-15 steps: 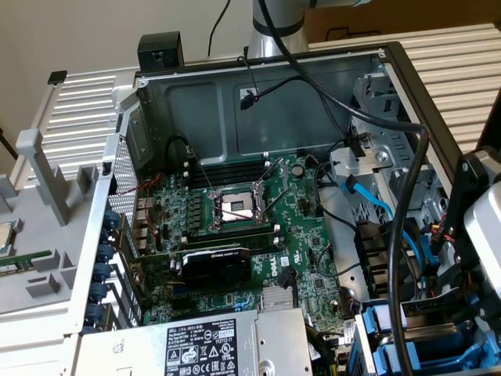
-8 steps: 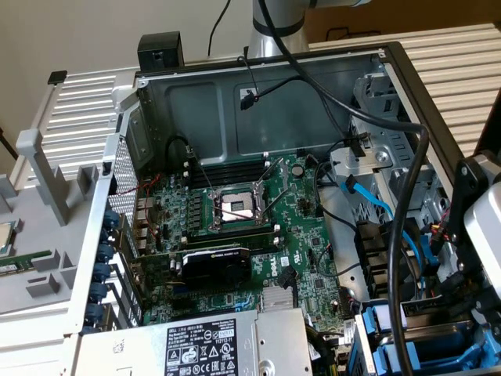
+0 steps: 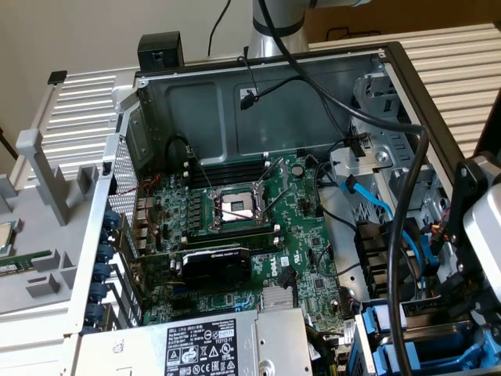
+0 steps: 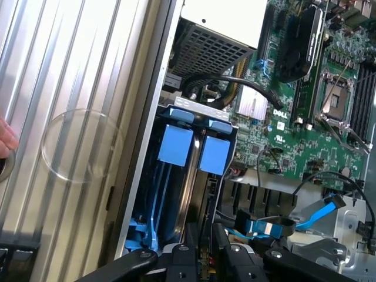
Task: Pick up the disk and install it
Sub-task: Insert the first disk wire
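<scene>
I'm counting one gripper [image 4: 202, 263], one disk [image 4: 190, 197], two blue tabs [image 4: 176, 144], one graphics card [image 3: 215, 266] and one power supply [image 3: 196, 345]. PC case [image 3: 313, 102] lying open among pale ribbed panels [image 4: 70, 70], beige wall [image 3: 63, 31] behind. Disk standing on edge in drive cage [image 4: 197, 108], just beside gripper, long axis running from gripper toward tabs. I'm not making out gripper's state: cannot tell.
</scene>
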